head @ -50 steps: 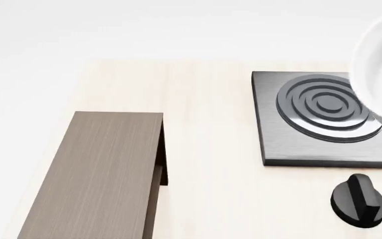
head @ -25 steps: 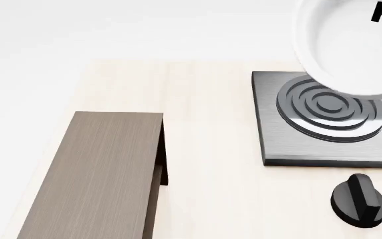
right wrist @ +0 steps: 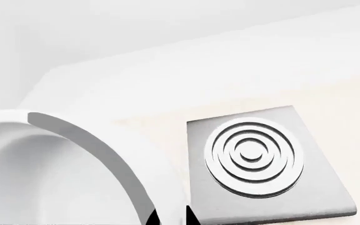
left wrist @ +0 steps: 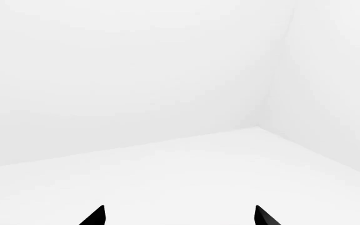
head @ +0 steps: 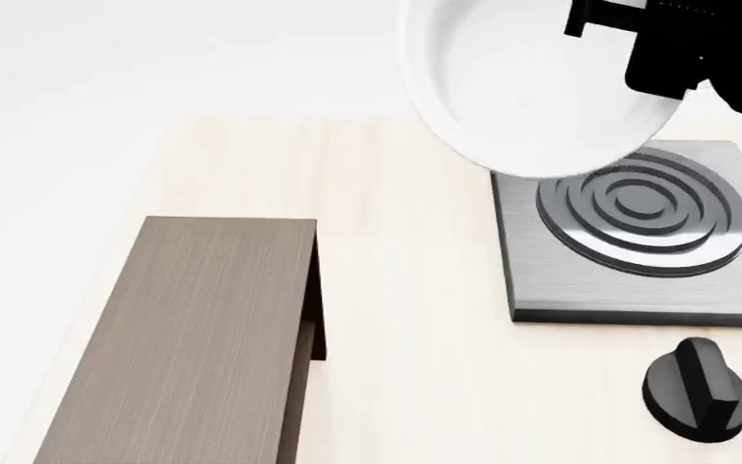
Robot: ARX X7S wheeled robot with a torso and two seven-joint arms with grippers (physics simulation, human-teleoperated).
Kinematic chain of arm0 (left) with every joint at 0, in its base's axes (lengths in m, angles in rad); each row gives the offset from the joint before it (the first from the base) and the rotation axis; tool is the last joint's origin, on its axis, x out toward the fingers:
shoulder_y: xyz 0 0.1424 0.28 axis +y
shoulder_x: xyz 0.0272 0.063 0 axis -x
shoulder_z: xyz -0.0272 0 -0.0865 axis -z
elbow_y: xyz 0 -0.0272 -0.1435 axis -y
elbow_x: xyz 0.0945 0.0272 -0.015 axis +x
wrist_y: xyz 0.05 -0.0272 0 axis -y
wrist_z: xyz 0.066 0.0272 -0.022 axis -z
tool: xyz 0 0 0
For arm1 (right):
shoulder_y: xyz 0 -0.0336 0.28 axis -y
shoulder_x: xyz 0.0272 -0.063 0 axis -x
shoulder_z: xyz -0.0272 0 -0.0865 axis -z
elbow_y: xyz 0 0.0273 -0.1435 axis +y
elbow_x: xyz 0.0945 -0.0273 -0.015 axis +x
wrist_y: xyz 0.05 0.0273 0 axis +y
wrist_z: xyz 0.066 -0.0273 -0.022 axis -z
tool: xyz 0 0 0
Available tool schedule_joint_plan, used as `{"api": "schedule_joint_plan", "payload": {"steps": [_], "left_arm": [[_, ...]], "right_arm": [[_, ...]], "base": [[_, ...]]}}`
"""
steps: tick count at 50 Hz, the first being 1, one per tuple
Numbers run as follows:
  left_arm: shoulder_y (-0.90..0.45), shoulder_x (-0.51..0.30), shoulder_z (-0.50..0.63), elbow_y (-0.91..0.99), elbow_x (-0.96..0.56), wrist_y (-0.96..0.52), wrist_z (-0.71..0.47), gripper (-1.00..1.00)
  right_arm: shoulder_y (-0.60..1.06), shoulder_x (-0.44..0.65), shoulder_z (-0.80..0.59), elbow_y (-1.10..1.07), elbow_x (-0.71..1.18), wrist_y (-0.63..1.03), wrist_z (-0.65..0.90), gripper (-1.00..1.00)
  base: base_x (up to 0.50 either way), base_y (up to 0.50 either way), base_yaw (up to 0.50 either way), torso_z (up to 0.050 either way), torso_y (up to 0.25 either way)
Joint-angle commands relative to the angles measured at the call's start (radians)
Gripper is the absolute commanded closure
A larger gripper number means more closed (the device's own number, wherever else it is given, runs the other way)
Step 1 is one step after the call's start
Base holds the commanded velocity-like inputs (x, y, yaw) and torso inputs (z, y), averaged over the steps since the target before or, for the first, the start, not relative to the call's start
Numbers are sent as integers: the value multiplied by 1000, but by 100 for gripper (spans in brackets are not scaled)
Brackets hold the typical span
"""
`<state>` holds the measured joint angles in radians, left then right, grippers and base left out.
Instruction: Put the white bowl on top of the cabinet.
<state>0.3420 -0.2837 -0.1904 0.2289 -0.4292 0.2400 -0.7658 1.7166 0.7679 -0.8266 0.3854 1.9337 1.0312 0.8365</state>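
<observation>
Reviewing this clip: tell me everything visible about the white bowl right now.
The white bowl is glossy, ceramic-looking, wide and round, with smoothly curved sides and a thick rounded rim. It is lifted in the air, tilted so its empty interior faces the head camera, and hangs over the far-left corner of the grey stove plate, partly hiding it. The right gripper holds it at the rim's upper right. It is well right of the cabinet, not on it.

Pretend kitchen: grey stove plate [head: 629, 242] with round rings, black knob [head: 696, 389], pale wood table [head: 410, 290], plain white walls.
</observation>
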Motion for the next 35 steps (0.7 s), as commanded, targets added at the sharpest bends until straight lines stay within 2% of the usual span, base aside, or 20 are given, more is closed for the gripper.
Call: {"api": "schedule_joint_plan", "payload": {"steps": [1,18,35], "left_arm": [[0,-1,1,-2,-2,2,-1,-100],[-1,-4,3,-3,-2,2,-4,-100],[6,-6,3,0,-2,5,-7,-100]], "right_arm": [[13,-54,29,28,-3,-6,-73,100],[2,-222,-1,183,-23,-42,-166,100],[-19,-378,-48,218,63,19,-87,100]], "base": [[0,0,0,0,0],[0,0,0,0,1],[0,0,0,0,1]]}}
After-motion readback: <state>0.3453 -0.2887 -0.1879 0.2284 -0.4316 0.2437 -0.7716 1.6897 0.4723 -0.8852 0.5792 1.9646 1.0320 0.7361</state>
